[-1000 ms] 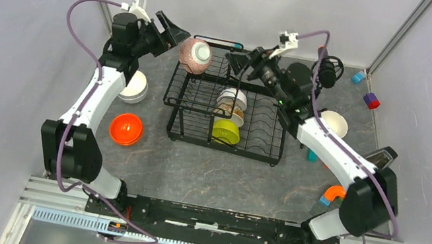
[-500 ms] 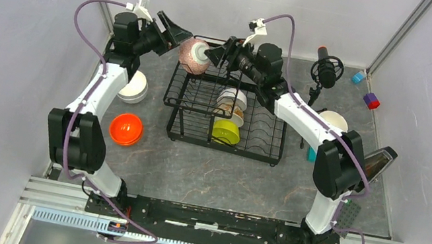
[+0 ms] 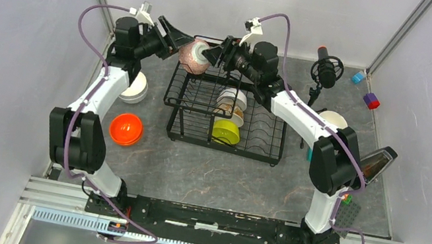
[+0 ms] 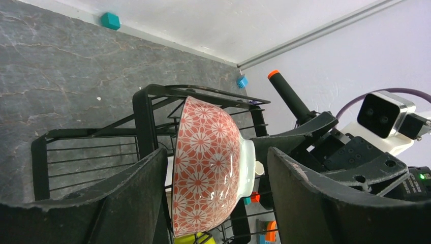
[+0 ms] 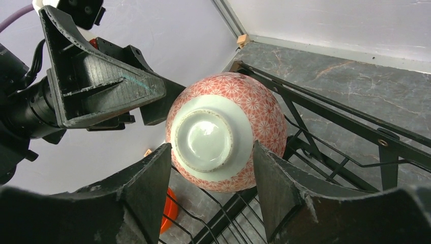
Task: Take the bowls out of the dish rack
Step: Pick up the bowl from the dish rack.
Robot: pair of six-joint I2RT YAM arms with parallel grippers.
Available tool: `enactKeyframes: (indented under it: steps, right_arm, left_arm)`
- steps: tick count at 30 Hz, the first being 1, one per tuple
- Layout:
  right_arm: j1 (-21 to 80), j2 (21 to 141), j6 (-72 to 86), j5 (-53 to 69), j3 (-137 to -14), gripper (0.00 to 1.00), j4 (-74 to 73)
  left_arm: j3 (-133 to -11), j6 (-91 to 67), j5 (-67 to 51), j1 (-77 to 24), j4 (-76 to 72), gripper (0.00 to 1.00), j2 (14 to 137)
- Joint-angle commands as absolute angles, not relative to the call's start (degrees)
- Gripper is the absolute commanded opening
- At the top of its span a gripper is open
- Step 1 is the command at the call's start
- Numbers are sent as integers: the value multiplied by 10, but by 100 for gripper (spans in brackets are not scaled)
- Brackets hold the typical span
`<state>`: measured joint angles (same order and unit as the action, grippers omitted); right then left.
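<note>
Nearest, the lime bowl [image 3: 225, 132] sits in the dish rack's [image 3: 261, 154] lower tray; beyond, the patterned bowl [image 3: 194, 56] stands on edge on the upper shelf. Your left gripper [image 4: 216, 152] and right gripper [image 5: 212, 146] both straddle it, jaws wide, so close just one squarely across rim and foot.

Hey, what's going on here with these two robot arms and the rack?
Two arms are unloading bowls from a black dish rack. The left gripper and the right gripper are open around a red-patterned bowl standing on edge at the top of the rack, one from each side; neither clearly grips it. Lower down sit other bowls, and an orange bowl is on the table.
</note>
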<state>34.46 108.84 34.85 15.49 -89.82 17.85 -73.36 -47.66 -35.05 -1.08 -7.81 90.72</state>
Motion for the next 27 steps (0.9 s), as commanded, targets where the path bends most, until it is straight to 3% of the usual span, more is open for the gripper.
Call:
enactKeyframes:
  steps: [1,27]
  right_arm:
    - [344,1103,356,163,-919,65,177]
    - [326,1111,410,201,-879,56,232]
  left_arm:
    - [-716,-510,-389,-9,-126,77,897]
    - [-695,-617,-473,-21,-240,58,875]
